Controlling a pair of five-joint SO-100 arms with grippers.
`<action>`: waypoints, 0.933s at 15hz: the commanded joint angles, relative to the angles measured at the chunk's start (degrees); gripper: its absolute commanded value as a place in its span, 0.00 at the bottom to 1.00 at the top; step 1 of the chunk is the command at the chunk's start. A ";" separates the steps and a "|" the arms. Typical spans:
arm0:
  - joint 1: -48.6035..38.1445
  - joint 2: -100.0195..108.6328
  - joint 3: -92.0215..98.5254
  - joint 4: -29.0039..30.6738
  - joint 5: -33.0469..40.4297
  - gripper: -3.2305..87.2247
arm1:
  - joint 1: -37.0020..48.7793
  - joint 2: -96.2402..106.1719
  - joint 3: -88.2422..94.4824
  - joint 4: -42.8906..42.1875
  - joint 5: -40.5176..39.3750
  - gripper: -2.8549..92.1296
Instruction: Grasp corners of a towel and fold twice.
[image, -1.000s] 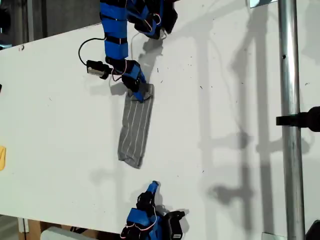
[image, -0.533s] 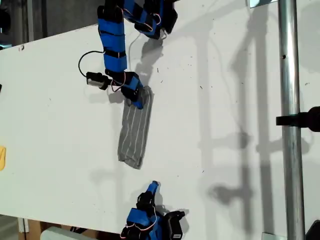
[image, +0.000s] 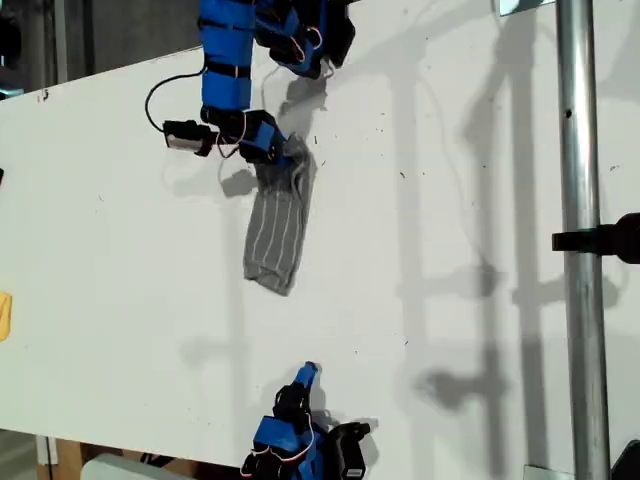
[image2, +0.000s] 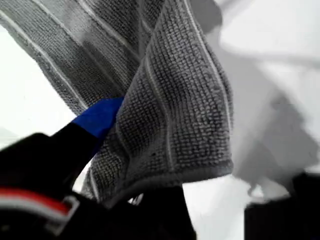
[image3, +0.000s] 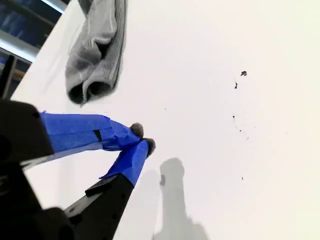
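The towel (image: 277, 228) is a grey pinstriped cloth folded into a narrow strip on the white table (image: 450, 200). My first gripper (image: 276, 150) is shut on the strip's end nearest the exterior view's top and holds it raised, the cloth bunched there. Up close the towel (image2: 170, 110) drapes over a blue finger (image2: 98, 118). My second gripper (image: 308, 372) rests near the exterior view's bottom edge, shut and empty, its tips (image3: 142, 139) touching. From there the towel (image3: 97, 45) shows its rolled free end, apart from those tips.
A metal pole (image: 580, 260) with a black clamp (image: 610, 238) crosses the exterior view's right side. A yellow object (image: 4, 315) sits at that view's left edge. A black cable (image: 160, 95) loops beside the first arm.
My first gripper has lifted the towel's end and pulled it toward the exterior view's top. The strip's free end slid the same way. The second arm has not moved.
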 joint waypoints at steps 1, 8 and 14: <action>0.09 0.26 0.35 0.09 0.26 0.02 | -5.71 21.27 -3.43 23.38 8.70 0.03; 0.79 0.26 0.35 0.00 0.53 0.02 | -6.50 -6.86 -11.60 -5.19 3.60 0.03; 0.70 0.26 0.35 0.09 0.70 0.02 | -4.92 -12.57 -11.16 -37.27 -11.34 0.62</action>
